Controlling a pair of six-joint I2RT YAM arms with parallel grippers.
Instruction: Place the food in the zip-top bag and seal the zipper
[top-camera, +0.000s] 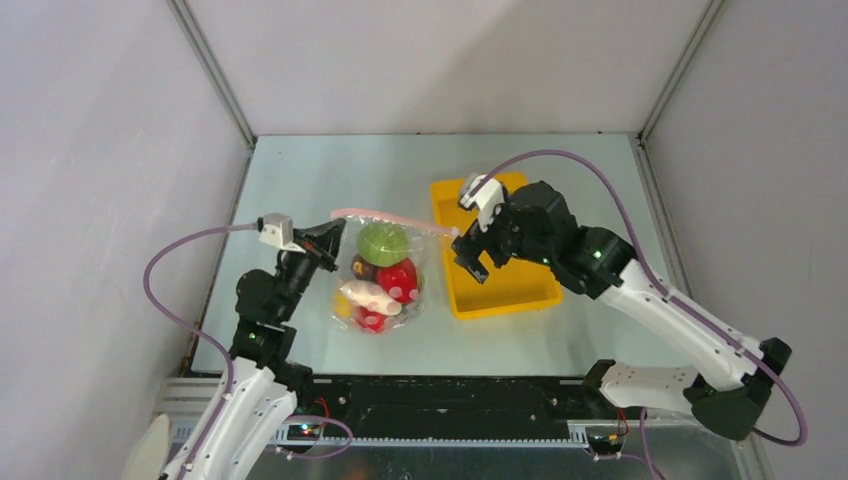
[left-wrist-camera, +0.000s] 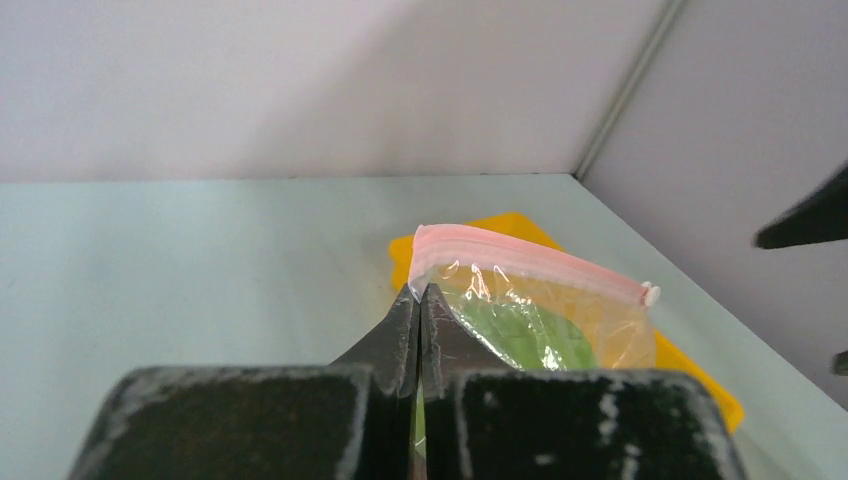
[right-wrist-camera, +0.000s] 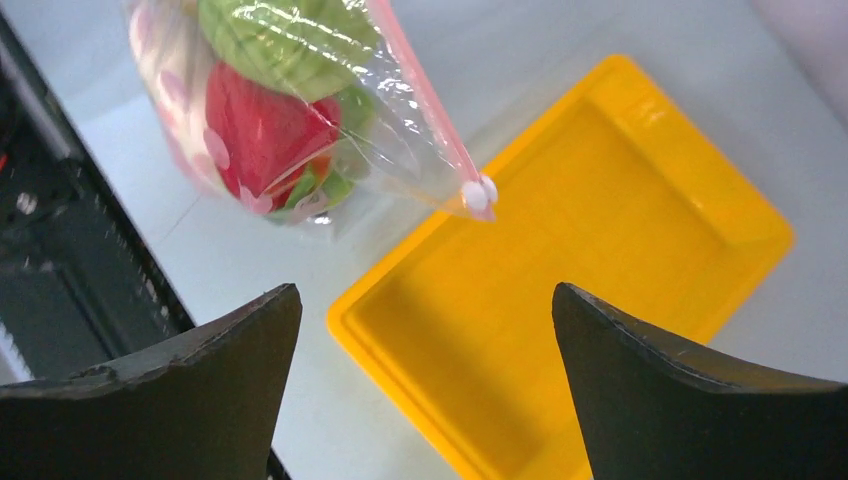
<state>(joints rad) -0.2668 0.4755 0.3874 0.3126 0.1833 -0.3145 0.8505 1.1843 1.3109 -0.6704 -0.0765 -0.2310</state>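
The clear zip-top bag (top-camera: 385, 275) hangs in mid-table with the food inside: pale green cabbage (top-camera: 382, 241), red apple (top-camera: 398, 278), white radish (top-camera: 365, 297) and dark grapes (top-camera: 361, 268). Its pink zipper (top-camera: 390, 218) runs level across the top to a white slider (top-camera: 455, 232) at the right end. My left gripper (top-camera: 332, 233) is shut on the bag's left top corner (left-wrist-camera: 418, 290). My right gripper (top-camera: 470, 255) is open and empty, just right of the slider, over the tray. The right wrist view shows the slider (right-wrist-camera: 478, 193) beyond the open jaws and the bag (right-wrist-camera: 290, 110).
A yellow rectangular tray (top-camera: 520, 290) lies right of the bag, under my right gripper; it is empty in the right wrist view (right-wrist-camera: 600, 260). Grey walls enclose the table on three sides. A black rail (top-camera: 450, 400) runs along the near edge.
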